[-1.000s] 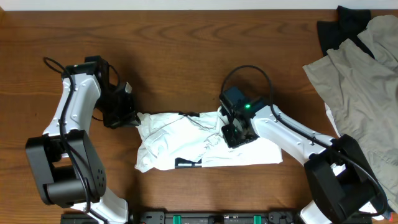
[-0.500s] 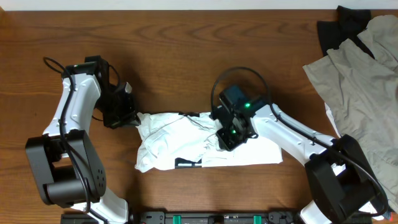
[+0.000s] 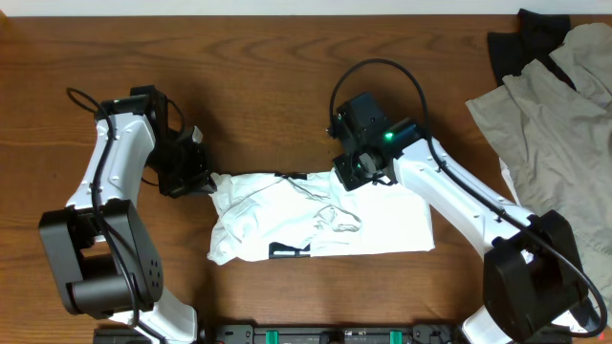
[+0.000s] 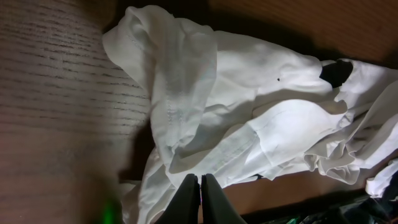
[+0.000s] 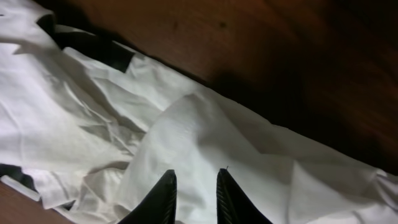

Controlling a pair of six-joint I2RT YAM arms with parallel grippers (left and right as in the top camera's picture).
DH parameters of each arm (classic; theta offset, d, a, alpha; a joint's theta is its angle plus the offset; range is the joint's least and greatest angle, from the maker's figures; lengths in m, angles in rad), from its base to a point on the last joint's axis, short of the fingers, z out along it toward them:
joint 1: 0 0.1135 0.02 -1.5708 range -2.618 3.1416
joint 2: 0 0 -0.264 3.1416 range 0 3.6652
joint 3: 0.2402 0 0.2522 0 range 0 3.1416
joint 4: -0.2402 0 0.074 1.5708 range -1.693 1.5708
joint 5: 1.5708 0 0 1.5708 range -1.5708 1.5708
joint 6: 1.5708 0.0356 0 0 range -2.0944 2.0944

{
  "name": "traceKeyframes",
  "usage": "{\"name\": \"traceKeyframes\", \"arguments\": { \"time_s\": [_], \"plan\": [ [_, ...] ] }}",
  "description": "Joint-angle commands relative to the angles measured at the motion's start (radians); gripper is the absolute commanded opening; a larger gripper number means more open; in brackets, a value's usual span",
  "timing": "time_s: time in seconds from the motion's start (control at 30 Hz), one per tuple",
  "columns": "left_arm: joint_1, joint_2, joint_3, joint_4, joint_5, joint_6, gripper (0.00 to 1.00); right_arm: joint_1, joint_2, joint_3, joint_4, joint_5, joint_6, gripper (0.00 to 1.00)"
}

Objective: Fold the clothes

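A crumpled white cloth garment (image 3: pixel 316 225) lies spread on the brown wooden bench (image 3: pixel 268 67), near its front edge, between the two arms. The left gripper (image 4: pixel 199 196) sits at the garment's left end, its jaws pressed together and holding nothing. The right gripper (image 5: pixel 194 193) hangs over the garment's upper right part, its jaws spread and holding nothing. A heap of grey-khaki clothes (image 3: pixel 555 105) with a black garment (image 3: pixel 521 43) lies well apart at the bench's far right.
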Motion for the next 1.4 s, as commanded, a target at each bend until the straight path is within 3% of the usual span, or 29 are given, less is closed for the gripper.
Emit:
{"name": "traceKeyframes", "arguments": {
  "time_s": [0.0, 0.2, 0.4, 0.67, 0.83, 1.07, 1.2, 1.37],
  "plan": [
    [0.002, -0.019, 0.019, -0.002, 0.006, -0.002, 0.07, -0.02, -0.006, -0.026, -0.016, 0.035, 0.047, 0.2],
    [0.002, -0.019, 0.019, -0.002, 0.006, -0.002, 0.07, -0.02, -0.006, -0.077, 0.018, 0.045, 0.071, 0.19],
    [0.002, -0.019, 0.019, -0.002, 0.006, -0.002, 0.07, -0.02, -0.006, -0.173, 0.183, 0.049, 0.08, 0.19],
    [0.002, -0.019, 0.019, -0.002, 0.006, -0.002, 0.07, -0.018, -0.006, -0.288, 0.357, -0.152, 0.082, 0.2],
    [0.002, -0.019, 0.019, -0.002, 0.007, -0.002, 0.07, -0.014, -0.006, -0.334, 0.357, -0.223, 0.082, 0.33],
    [0.002, -0.019, 0.019, -0.006, 0.007, -0.002, 0.07, -0.017, -0.006, -0.373, 0.403, -0.222, 0.082, 0.41],
    [0.002, -0.019, 0.019, -0.01, 0.007, -0.002, 0.07, -0.023, -0.035, -0.311, 0.38, -0.228, 0.083, 0.44],
    [0.002, -0.019, 0.019, -0.01, 0.007, -0.002, 0.07, -0.026, -0.13, -0.167, 0.222, -0.227, 0.081, 0.44]
  ]
}}
